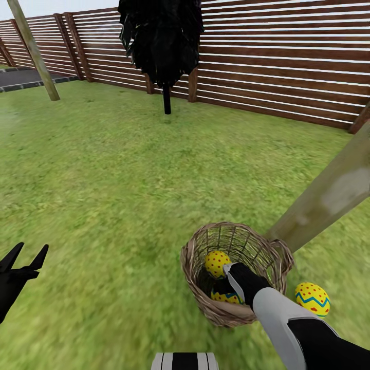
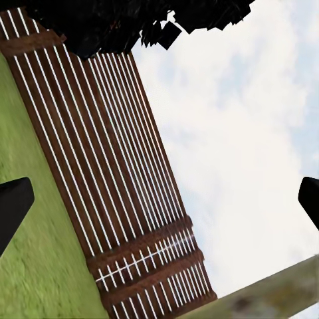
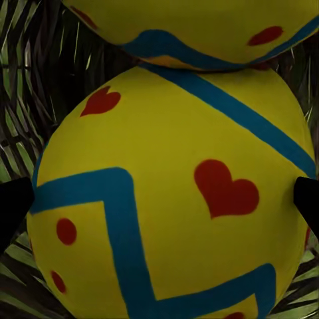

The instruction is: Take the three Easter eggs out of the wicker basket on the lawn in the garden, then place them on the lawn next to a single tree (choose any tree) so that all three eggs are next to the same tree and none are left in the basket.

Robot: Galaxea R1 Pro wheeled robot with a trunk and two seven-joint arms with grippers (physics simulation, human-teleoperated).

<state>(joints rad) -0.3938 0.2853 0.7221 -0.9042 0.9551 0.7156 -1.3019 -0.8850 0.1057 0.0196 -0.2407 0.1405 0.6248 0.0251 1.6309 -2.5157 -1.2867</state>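
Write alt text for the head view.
The right gripper reaches into the wicker basket on the lawn, where two Easter eggs remain. A third egg lies on the grass beside the basket, near a pale leaning trunk.

Left gripper: open, fingers spread, held low at the side.
Right arm: stretched forward and down.
Right gripper: fingers apart.

Three Easter eggs: two in the one wicker basket, the upper egg and lower egg, one egg on the grass; one black-foliaged tree, two pale trunks
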